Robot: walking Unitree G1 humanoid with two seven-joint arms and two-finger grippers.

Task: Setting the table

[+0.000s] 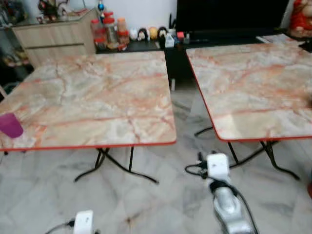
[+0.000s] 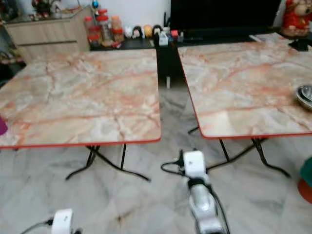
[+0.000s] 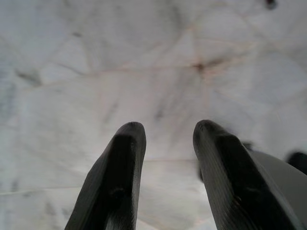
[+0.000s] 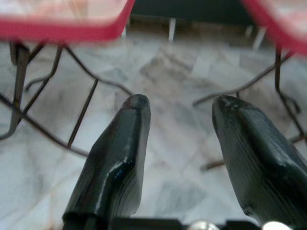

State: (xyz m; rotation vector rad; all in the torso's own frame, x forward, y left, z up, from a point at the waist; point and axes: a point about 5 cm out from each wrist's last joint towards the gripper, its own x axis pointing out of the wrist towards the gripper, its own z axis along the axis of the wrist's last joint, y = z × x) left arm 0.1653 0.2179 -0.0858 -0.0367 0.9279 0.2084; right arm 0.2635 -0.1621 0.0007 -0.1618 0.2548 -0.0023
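Note:
Two marble-patterned folding tables with red edges stand side by side, the left table [image 1: 92,97] and the right table [image 1: 253,83]. A purple cup [image 1: 9,125] sits at the left table's near left edge. A metal bowl [image 2: 305,96] rests on the right table at its right side. My right arm [image 1: 226,204] is raised low in front of the gap between the tables; its gripper [image 4: 180,143] is open over the floor with nothing in it. My left gripper [image 3: 168,153] hangs open above bare floor tiles, empty.
A black TV bench [image 1: 161,46] with jars and small figurines lines the back wall, with a wooden cabinet [image 1: 53,36] at the back left. The tables' black metal legs [image 1: 117,165] cross underneath. A red and teal object [image 2: 306,180] sits on the floor at right.

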